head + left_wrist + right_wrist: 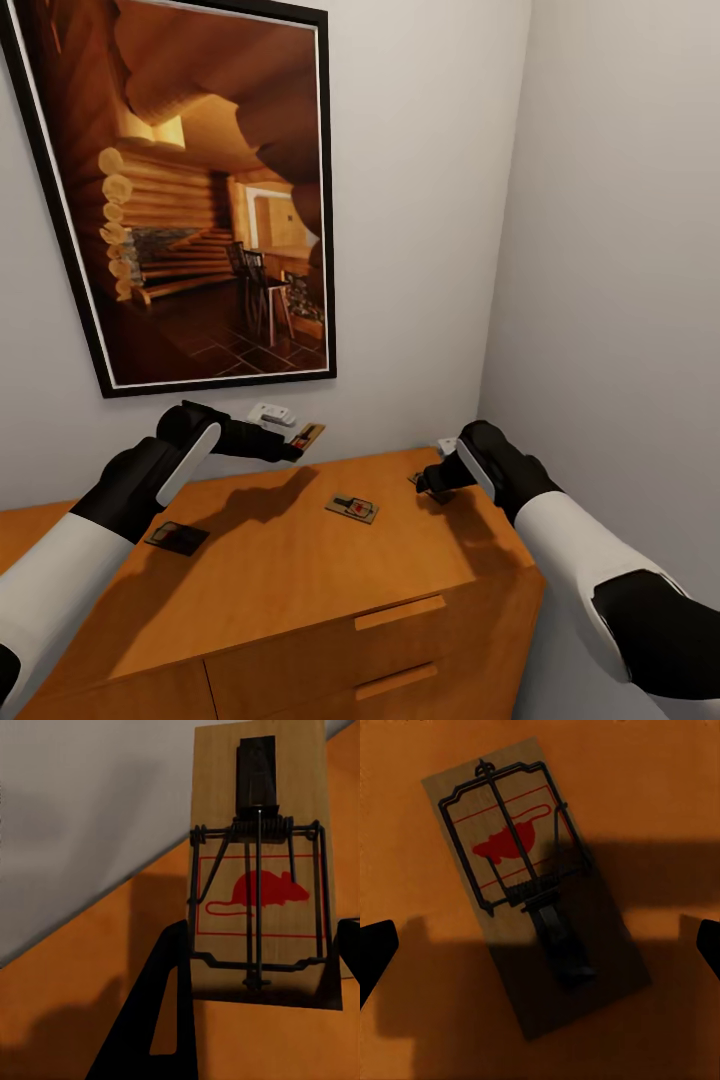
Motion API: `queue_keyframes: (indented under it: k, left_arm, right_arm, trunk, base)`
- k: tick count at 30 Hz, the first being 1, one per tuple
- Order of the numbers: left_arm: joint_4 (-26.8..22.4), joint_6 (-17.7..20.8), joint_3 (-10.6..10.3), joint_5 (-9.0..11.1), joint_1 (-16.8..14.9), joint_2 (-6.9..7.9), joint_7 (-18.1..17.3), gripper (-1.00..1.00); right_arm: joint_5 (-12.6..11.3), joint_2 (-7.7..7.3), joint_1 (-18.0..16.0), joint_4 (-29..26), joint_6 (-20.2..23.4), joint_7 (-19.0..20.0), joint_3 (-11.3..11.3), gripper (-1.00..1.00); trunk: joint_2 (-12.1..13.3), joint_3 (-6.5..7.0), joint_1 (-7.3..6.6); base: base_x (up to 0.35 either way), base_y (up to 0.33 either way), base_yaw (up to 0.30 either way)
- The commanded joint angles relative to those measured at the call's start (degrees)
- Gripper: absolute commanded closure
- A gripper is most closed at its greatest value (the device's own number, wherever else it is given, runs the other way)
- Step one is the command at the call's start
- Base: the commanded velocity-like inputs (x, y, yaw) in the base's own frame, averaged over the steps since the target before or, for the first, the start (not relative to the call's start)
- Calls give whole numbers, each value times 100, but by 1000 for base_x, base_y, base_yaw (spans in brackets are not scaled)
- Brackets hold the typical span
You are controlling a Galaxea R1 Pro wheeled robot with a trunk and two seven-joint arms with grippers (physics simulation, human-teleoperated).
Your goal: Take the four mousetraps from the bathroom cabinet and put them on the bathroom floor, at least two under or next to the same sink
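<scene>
Clamped on a mousetrap [309, 435], the left gripper [290, 448] holds it in the air above the back of the cabinet [300, 570], close to the wall, as seen from the head camera. The right gripper [432, 483] hangs low over the cabinet's right rear corner, just above another trap [415, 480] that it mostly hides; its jaws cannot be judged from here. A third trap [352, 508] lies flat in the middle of the top, and a fourth [177, 537] lies in shadow under the left forearm. A framed picture of a log cabin room [200, 190] hangs on the wall above, and a small white object [272, 413] sits on the wall behind the left gripper.

From the left wrist, the held trap [259, 870] stands between the dark fingers [161, 1020], its red mouse print and wire spring clear, the orange top beneath it.

From the right wrist, a trap [536, 881] lies flat on the wood, partly in shadow, between two wide-apart fingertips [375, 949] that do not touch it.
</scene>
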Motion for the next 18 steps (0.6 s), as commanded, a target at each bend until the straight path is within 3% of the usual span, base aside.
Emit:
queue_keyframes:
  k: [1,18]
  left_arm:
    - [-2,8,-6,-59,-6,4,-58,100]
    - [4,8,-2,-56,-7,5,-62,100]
  right_arm:
    - [-53,-7,-6,-4,10,-24,39,-100]
    - [-56,-18,-6,8,-66,-29,37,-100]
  trunk:
    - [-4,-7,0]
    - [-4,-7,0]
  base:
    - [0,0,0]
    - [0,0,0]
